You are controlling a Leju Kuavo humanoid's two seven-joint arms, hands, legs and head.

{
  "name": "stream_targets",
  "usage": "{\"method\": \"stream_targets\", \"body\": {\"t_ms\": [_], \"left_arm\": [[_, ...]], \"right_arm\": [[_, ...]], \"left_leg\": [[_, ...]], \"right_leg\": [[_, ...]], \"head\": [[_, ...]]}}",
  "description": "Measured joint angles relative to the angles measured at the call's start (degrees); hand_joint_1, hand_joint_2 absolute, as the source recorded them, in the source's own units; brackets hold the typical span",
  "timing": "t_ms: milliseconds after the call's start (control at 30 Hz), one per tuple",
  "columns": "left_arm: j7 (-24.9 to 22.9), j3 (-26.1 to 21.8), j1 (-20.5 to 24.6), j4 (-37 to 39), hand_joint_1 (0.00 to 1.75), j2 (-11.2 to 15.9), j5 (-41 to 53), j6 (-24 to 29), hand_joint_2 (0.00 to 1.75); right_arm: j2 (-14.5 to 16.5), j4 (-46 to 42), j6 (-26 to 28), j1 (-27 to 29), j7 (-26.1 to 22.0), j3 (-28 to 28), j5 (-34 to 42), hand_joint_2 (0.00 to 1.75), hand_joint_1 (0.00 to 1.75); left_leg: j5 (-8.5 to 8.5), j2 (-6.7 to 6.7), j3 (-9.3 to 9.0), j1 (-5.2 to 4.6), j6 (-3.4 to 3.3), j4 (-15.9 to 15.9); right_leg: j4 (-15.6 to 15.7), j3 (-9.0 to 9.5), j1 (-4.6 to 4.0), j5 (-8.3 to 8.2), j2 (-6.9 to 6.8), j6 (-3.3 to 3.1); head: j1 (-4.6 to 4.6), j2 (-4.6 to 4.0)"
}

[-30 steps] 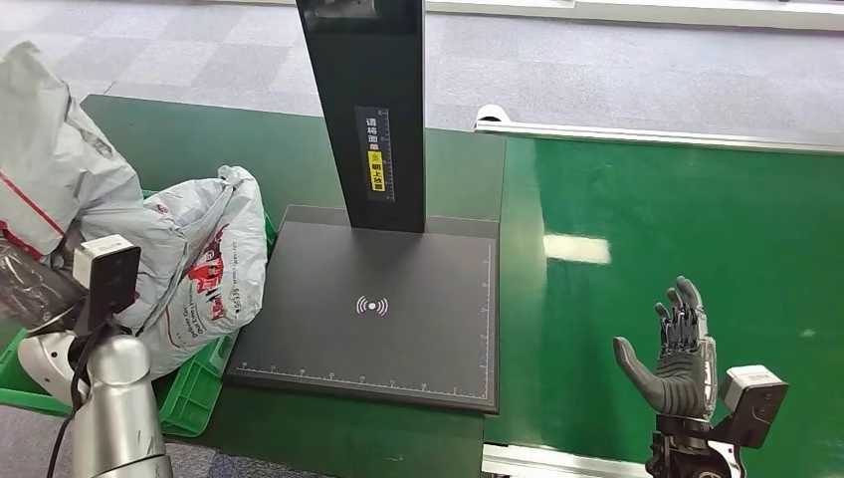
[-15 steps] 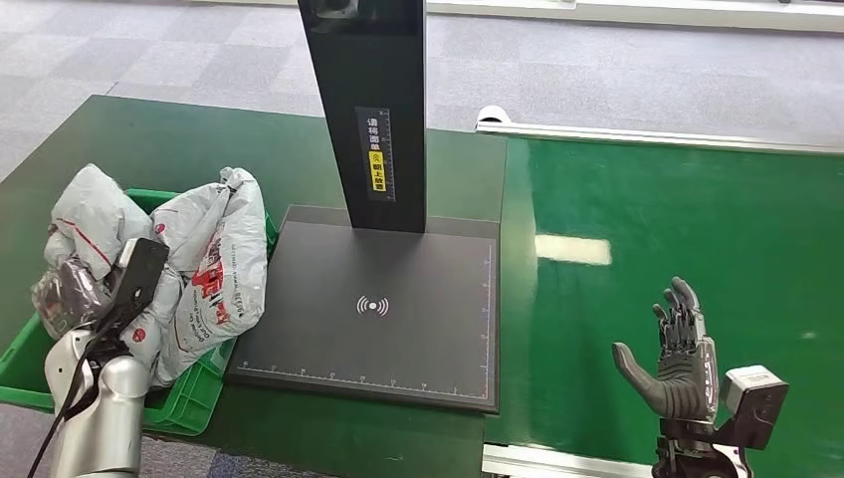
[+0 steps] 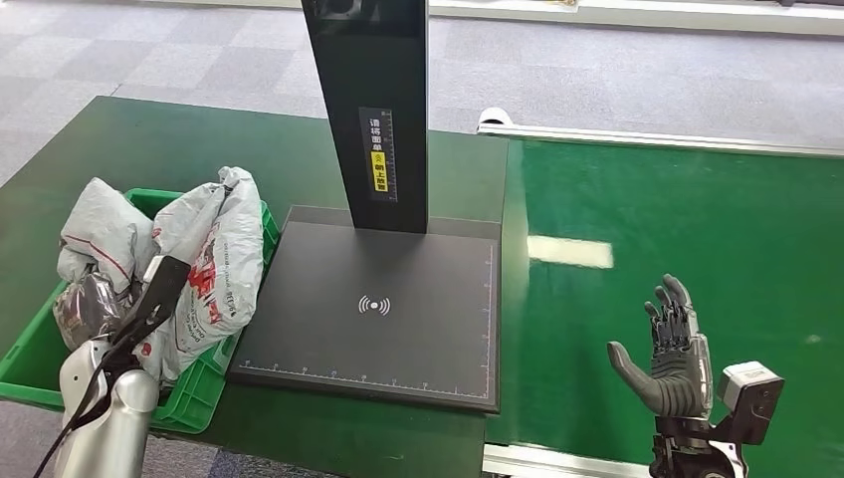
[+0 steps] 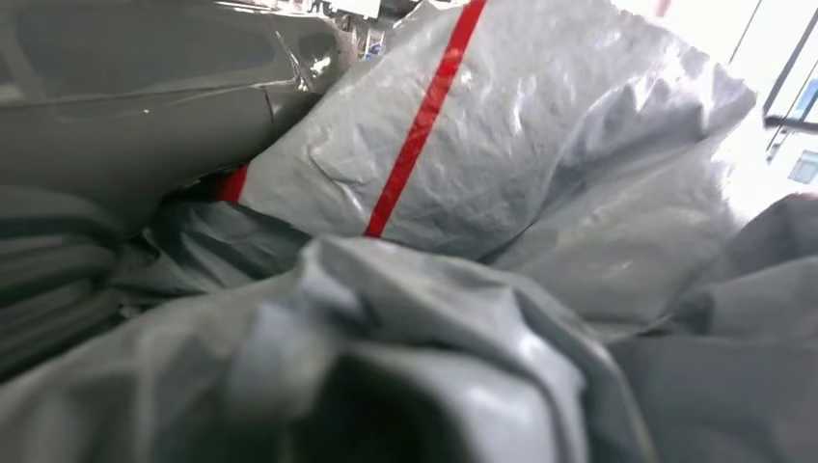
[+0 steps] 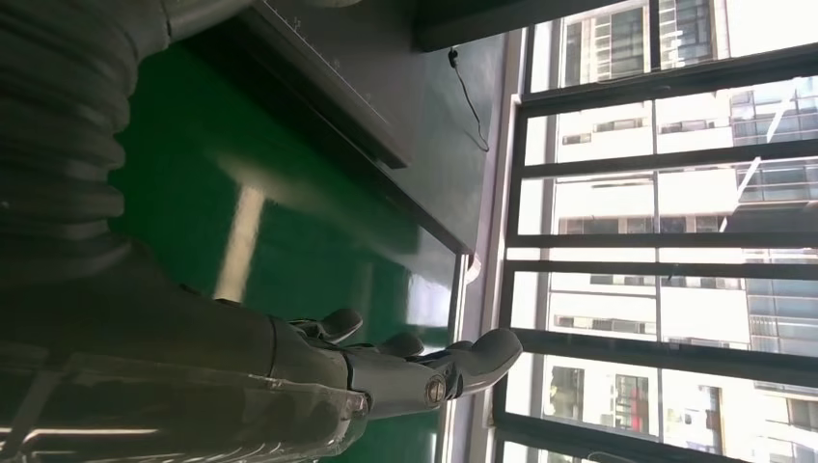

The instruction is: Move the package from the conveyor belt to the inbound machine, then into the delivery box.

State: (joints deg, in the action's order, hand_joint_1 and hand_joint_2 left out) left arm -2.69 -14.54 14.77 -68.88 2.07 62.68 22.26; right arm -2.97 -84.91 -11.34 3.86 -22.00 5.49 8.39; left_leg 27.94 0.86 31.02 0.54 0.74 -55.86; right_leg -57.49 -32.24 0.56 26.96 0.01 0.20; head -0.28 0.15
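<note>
From the head view, the grey package [image 3: 100,231] lies in the green box [image 3: 204,383] beside a second bag [image 3: 214,264], left of the scanner [image 3: 373,309]. The right hand [image 3: 672,349] hovers over the belt [image 3: 697,219], fingers spread, holding nothing. The left wrist view shows crumpled plastic with a red stripe; I cannot tell the left hand's state. The right wrist view shows fingers [image 5: 424,371] apart above the belt.

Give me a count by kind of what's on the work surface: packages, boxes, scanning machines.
Grey packages: 2, one with a red stripe and one with red print
Green delivery box: 1
Inbound machine: 1
Total: 4
</note>
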Motion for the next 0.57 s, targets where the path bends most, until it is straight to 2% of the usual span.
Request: {"method": "stream_targets", "body": {"t_ms": [100,200,267,433,500,567], "left_arm": [[5.15,0.11,-0.10,-0.42,0.00,-0.04,-2.87,8.53,1.75],[8.87,0.31,-0.30,-1.41,0.00,-0.29,-5.17,13.14,1.75],[13.30,0.11,-0.54,-2.57,0.00,-0.88,-6.67,15.64,1.75],[34.83,-4.91,-0.36,-8.52,0.00,-6.27,-12.22,17.73,1.75],[40.00,-6.95,-0.17,-11.54,0.00,-8.52,-14.91,17.85,1.75],[41.75,-8.00,-0.09,-14.40,0.00,-10.13,-16.14,17.88,1.75]], "right_arm": [[0.06,-0.03,0.60,0.16,0.01,-0.02,0.02,1.75,0.00],[0.15,-0.26,1.02,0.37,-0.04,-0.09,0.09,1.75,0.00],[0.18,-0.35,1.50,0.51,-0.15,-0.19,0.32,1.75,0.00],[0.15,-0.30,2.34,0.35,-0.82,-1.05,0.96,1.75,0.00],[0.08,-0.16,2.67,0.02,-1.16,-1.51,1.32,1.75,0.00],[-0.03,0.03,2.86,-0.31,-1.37,-1.86,1.58,1.75,0.00]], "left_leg": [[0.00,0.06,-0.01,0.00,0.00,0.00],[0.00,0.04,0.00,0.00,0.00,0.00],[0.00,0.01,0.00,0.00,0.00,0.00],[0.00,-0.05,0.02,0.00,0.00,-0.01],[0.01,-0.12,0.03,0.00,0.00,-0.02],[0.01,-0.15,0.03,0.00,0.00,-0.02]], "right_leg": [[0.00,0.00,0.00,0.00,-0.04,0.00],[0.00,0.00,0.00,0.00,-0.03,0.00],[0.00,0.00,-0.01,0.00,-0.01,0.00],[0.00,-0.02,0.00,-0.01,0.02,0.00],[0.00,-0.06,0.00,-0.01,0.08,0.00],[0.00,-0.08,0.00,-0.01,0.10,0.00]], "head": [[0.01,-0.01],[0.01,-0.01],[0.01,-0.01],[0.02,-0.01],[0.01,-0.01],[0.01,0.00]]}}
